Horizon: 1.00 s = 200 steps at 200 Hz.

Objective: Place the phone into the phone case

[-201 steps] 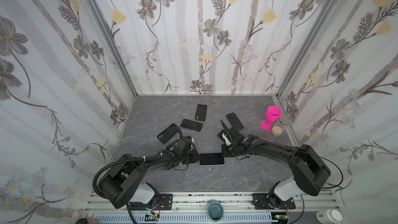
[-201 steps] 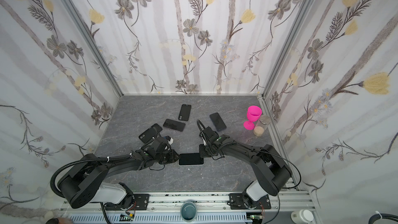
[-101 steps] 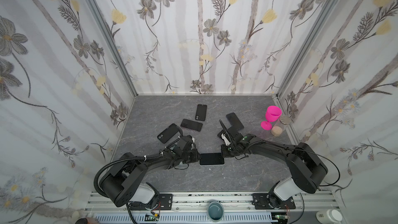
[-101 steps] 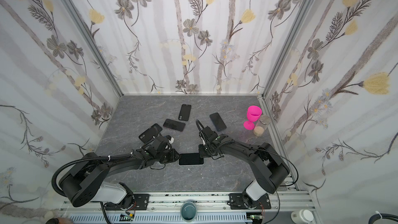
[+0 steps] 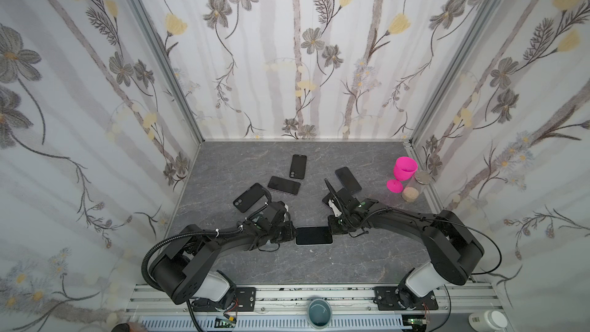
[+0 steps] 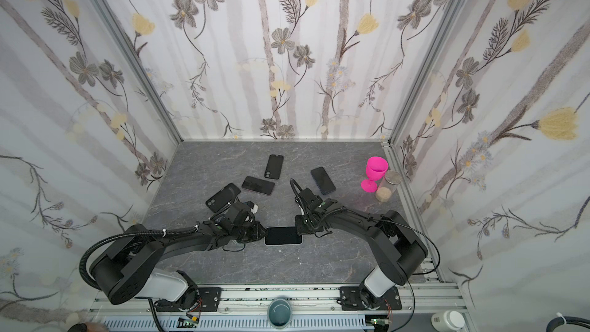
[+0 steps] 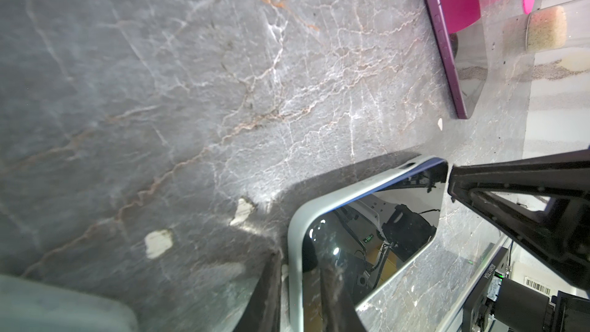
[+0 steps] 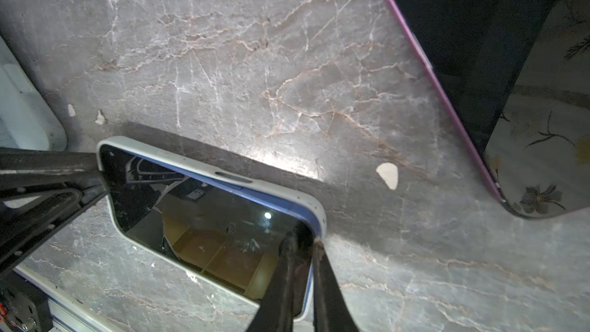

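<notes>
**phone looks basically inside the phone case, one edge left to snap down**

Left hand is clenched narrow on one short end of the phone case, with one finger outside the pale rim and the other on the glass. Right hand is pinched the same way on the opposite end, right at a corner. Between them the phone lies flat and screen up on the worktop, near the front, sitting in the case. Both wrist views show a strip of the phone's blue edge above the case lip along one long side, so my guess is that side isn't fully seated. What's left, I reckon, is pressing that edge home and letting go. The other phones further back are well apart from all this.
</notes>
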Tool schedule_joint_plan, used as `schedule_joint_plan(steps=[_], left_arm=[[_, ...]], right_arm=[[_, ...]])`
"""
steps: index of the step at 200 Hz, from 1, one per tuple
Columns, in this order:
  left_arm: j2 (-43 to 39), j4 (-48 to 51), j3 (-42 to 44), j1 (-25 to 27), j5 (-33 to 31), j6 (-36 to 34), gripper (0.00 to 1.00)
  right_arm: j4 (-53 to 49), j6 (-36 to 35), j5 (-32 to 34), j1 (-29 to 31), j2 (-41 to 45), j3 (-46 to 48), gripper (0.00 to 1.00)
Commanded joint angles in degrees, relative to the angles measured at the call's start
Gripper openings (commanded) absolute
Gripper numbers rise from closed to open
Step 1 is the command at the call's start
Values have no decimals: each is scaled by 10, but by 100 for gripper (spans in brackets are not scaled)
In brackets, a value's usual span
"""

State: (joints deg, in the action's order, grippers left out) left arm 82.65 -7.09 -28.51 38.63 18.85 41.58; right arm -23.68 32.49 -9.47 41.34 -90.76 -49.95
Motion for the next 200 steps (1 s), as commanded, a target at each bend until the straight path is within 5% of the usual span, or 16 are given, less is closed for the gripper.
schedule_joint_plan(steps=[1,200], left_arm=[[3,-9,-1,0,-1,-4,21],[19,-6,-14,-2,4,-16,21]], right_arm=[[-11,-1,7,1,-2,-2,14],[-37,-22,32,12,-59,-22,14]])
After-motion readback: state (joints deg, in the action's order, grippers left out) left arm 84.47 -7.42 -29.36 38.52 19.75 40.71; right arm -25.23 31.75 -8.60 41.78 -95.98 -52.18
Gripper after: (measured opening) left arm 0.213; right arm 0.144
